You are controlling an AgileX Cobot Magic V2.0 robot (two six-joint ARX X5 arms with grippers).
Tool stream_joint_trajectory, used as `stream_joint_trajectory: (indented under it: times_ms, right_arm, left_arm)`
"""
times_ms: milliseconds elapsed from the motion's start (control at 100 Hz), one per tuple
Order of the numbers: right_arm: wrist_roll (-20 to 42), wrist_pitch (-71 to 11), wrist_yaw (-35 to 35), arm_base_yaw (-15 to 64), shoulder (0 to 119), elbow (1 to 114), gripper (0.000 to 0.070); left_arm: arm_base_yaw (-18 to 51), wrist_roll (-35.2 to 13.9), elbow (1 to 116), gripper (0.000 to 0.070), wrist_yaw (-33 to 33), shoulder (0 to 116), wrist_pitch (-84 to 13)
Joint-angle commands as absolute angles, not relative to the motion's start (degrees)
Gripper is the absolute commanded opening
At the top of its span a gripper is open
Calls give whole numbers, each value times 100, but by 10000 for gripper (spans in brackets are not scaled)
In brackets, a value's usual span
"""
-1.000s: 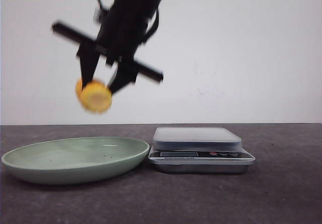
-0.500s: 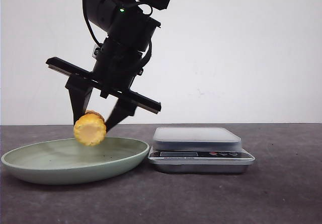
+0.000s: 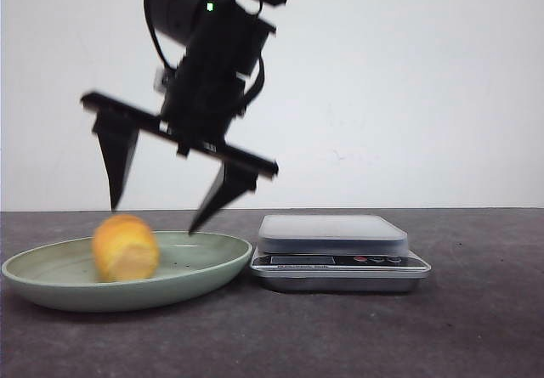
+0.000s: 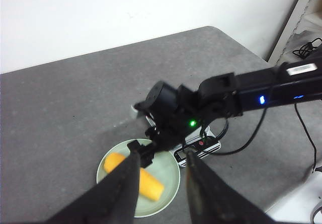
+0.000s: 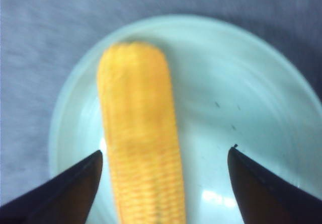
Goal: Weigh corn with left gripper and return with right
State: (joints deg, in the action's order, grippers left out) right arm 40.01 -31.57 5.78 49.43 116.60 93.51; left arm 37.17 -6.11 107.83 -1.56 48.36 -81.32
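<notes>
On the near left of the dark tabletop (image 3: 357,335), we see the corn (image 3: 126,248) lying inside the pale green plate (image 3: 51,280), toward its left half, with the right gripper (image 3: 153,211) hanging just above it, its jaws spread wide and holding nothing. From the right wrist view the cob lies lengthwise across the dish, nearer one of the two dark fingertips (image 5: 75,183) than the other, and apart from both. We judge the task to be at or very near its end: the corn is back in the plate under the right arm, and the scale (image 3: 340,252) beside the plate carries nothing on its platform, so what remains seems only to lift that arm clear. The left gripper (image 4: 158,183) is seen only from its own wrist camera, high above the scene, its fingers parted with nothing between them. For room, the plate's right rim sits just beside the scale, perhaps touching it, so we see little slack there; the corn rests well inside the rim, and the space straight above the plate is free apart from the arm itself. Farther back, the tabletop runs bare to a plain white wall (image 3: 425,81), and in the left wrist view its far edge and a corner show, well apart from plate and scale.
</notes>
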Motion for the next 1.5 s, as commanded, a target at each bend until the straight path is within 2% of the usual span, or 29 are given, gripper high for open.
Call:
stream_joint_trajectory:
  times_ms: [0, 110, 140, 250, 350, 490, 660, 810, 910, 1000, 1080, 1290, 1490]
  right_arm:
    - [3424, -3092, 521, 4984, 11485, 9668, 514]
    - [2834, -3089, 261, 4998, 11168, 9839, 508]
    - [2663, -3072, 169, 5017, 11059, 9850, 487]
    - [1940, -3116, -176, 5127, 10586, 9850, 296]
    - [1341, -3179, -607, 5310, 10112, 9848, 190]
    - [672, -3068, -1514, 5688, 9459, 9848, 7]
    - [-228, -2985, -1822, 5918, 8659, 9848, 8]
    - [-458, -3048, -1815, 5898, 7881, 9819, 7]
    - [-716, -2910, -1752, 5824, 7373, 9725, 8]
    - [-1201, -2657, -1361, 5697, 6971, 9478, 7]
    - [-1520, -2421, -989, 5516, 6641, 9135, 7]
    - [-1527, -1450, -882, 4941, 5905, 7935, 7]
    - [-1396, -1828, -943, 4814, 5833, 7811, 8]
  left_arm:
    - [3758, -532, 10888, 144, -176, 4886, -8335]
    - [3758, -537, 10888, 144, -320, 4886, -8335]
    - [3756, -537, 10888, 144, -399, 4886, -8337]
    - [3756, -537, 10886, 144, -755, 4886, -8337]
    - [3758, -534, 10879, 144, -921, 4886, -8337]
    - [3758, -454, 10879, 144, -923, 4882, -8335]
    - [3758, -364, 10879, 144, -926, 4882, -8335]
    - [3756, -440, 10881, 144, -926, 4882, -8335]
    - [3756, -939, 10881, 144, -921, 4880, -8335]
    - [3756, -1601, 10881, 145, -921, 4882, -8296]
    - [3758, -1743, 10881, 145, -921, 4882, -8224]
    - [3756, -1741, 10892, 145, -921, 4882, -8226]
    - [3758, -1741, 10892, 145, -921, 4882, -8226]
